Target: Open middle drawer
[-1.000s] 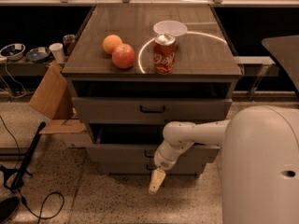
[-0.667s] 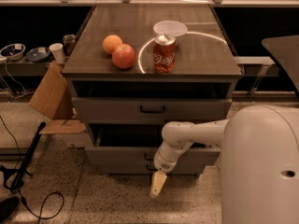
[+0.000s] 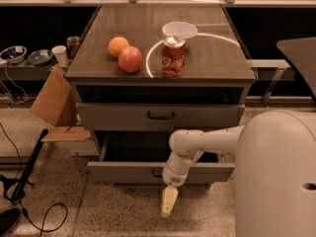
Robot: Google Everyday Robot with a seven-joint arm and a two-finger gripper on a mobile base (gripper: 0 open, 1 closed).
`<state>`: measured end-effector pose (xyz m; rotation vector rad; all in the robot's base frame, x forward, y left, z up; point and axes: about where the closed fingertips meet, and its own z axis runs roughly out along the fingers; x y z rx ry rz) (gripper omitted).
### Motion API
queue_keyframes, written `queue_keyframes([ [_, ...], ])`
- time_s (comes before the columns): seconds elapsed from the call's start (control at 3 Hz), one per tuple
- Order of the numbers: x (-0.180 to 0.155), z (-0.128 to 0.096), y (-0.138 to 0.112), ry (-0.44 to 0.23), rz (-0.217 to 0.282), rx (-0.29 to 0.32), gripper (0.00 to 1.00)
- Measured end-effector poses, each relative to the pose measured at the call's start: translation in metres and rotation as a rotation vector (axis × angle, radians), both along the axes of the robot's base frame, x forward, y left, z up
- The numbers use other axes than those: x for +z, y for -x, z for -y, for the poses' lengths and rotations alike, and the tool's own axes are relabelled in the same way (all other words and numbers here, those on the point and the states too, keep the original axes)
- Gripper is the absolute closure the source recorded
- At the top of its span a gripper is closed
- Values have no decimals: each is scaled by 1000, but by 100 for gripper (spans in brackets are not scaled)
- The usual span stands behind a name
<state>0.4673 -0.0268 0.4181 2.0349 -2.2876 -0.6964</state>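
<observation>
The middle drawer (image 3: pixel 207 173) is the lower grey front in view. It stands pulled out from the cabinet, with its dark inside (image 3: pixel 133 149) showing behind the front. Its small black handle (image 3: pixel 156 173) is partly hidden by my arm. My gripper (image 3: pixel 169 201) hangs pointing down, just below and in front of that drawer's front near the handle and above the floor, pulling the drawer open by its handle. The white arm (image 3: pixel 207 139) reaches in from the right across the drawer.
Another grey drawer (image 3: pixel 118 116) with a black handle sits above, slightly out. On the cabinet top stand an orange (image 3: pixel 118 46), an apple (image 3: pixel 130 59), a red can (image 3: pixel 173 57) and a white bowl (image 3: pixel 179 29). Cardboard (image 3: pixel 52 100) and cables (image 3: pixel 29 181) lie to the left.
My gripper has moved a little outward, still below the middle drawer's front. The drawer has come out a little further; the things on top look unchanged.
</observation>
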Motion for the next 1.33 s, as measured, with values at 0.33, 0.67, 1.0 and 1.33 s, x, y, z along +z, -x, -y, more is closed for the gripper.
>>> queue_keyframes([
  [0.33, 4, 0, 15, 10, -29, 36, 0],
  [0.67, 8, 1, 28, 25, -63, 76, 0],
  [1.0, 11, 1, 41, 43, -98, 128, 0],
  [1.33, 13, 3, 52, 64, -126, 173, 0],
])
